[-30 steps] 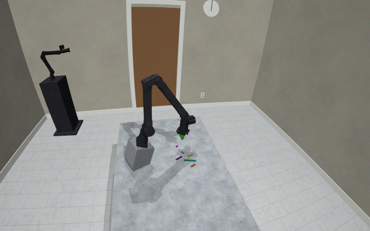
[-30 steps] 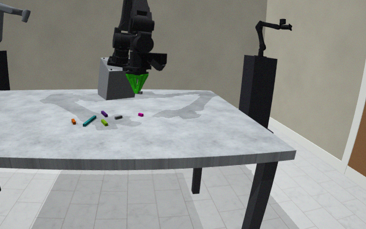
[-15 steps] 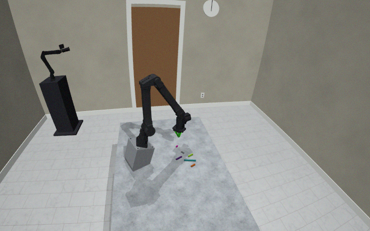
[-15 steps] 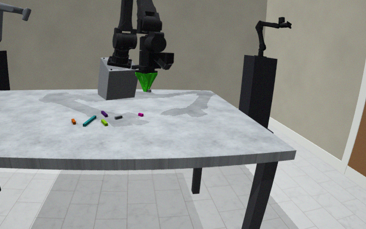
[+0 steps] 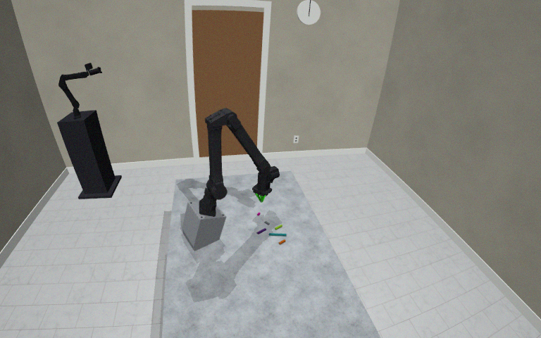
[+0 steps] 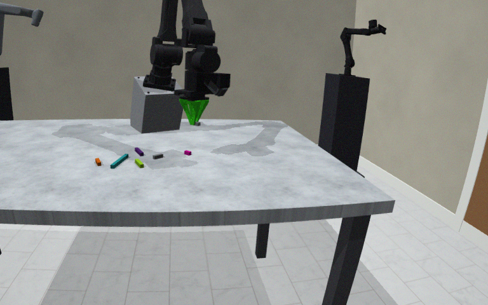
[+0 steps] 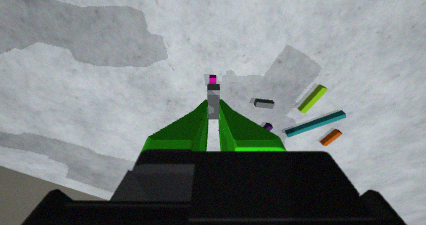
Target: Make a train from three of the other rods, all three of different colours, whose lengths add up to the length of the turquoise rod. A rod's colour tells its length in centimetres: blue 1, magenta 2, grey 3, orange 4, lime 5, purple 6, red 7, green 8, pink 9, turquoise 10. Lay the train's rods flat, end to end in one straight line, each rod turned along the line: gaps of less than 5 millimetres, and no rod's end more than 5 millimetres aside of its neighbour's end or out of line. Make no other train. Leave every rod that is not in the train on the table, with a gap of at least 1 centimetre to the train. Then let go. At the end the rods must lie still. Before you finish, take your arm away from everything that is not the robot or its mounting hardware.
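My gripper [image 5: 260,200] [image 6: 192,122] [image 7: 213,105] is shut on a grey rod [image 6: 197,124] [image 7: 213,110], high above the table. In the wrist view the held rod points toward the magenta rod [image 5: 258,213] [image 6: 187,152] [image 7: 213,79], which lies apart on the table. A second grey rod [image 5: 266,222] [image 6: 157,155] [image 7: 264,104] lies between the magenta rod and the others. The purple rod [image 5: 261,231] [image 6: 138,151] [image 7: 268,127] is partly hidden by a finger in the wrist view. The turquoise rod [image 5: 277,234] [image 6: 119,161] [image 7: 316,124] lies between the lime rod [image 5: 278,227] [image 6: 138,162] [image 7: 312,99] and the orange rod [image 5: 282,241] [image 6: 98,161] [image 7: 331,137].
The arm's grey base block [image 5: 203,230] [image 6: 159,112] stands on the table [image 5: 256,301] [image 6: 258,189], behind the rods in the exterior view. The arm's shadow falls across the table. Other arms on dark pedestals stand away from the table.
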`<state>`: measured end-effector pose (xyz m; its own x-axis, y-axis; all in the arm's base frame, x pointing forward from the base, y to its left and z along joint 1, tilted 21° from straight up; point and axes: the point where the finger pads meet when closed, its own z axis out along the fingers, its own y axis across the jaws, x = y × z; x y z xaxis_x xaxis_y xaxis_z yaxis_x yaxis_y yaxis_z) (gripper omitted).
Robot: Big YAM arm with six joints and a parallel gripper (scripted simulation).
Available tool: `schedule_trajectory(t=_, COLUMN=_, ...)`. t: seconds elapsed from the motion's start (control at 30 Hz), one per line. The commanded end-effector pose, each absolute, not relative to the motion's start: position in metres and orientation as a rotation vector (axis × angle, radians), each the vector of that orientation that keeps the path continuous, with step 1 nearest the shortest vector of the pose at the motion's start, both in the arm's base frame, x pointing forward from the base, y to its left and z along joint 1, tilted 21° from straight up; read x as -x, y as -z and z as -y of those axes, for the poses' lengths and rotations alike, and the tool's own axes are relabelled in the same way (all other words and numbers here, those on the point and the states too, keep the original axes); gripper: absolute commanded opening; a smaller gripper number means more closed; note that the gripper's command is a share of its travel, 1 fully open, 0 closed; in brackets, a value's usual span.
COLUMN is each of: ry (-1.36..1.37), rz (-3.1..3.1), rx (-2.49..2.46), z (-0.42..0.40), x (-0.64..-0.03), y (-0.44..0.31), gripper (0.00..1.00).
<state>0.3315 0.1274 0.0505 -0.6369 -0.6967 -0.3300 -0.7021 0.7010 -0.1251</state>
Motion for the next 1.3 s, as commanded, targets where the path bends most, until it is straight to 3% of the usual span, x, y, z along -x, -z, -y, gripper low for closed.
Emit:
schedule_trajectory(t=0.0, ry=-0.023, rz=-2.551, rx=1.084, z=-0.132, x=-0.335, y=-0.044, gripper=0.04)
schedule_trajectory(t=0.67, ry=-0.023, rz=-2.540, rx=1.084, z=-0.145, x=-0.361, y=0.017, gripper=0.04)
schedule_trajectory(t=1.27, ry=-0.022, rz=-2.526, rx=1.077, z=-0.147, x=-0.367, y=0.015, gripper=0.04)
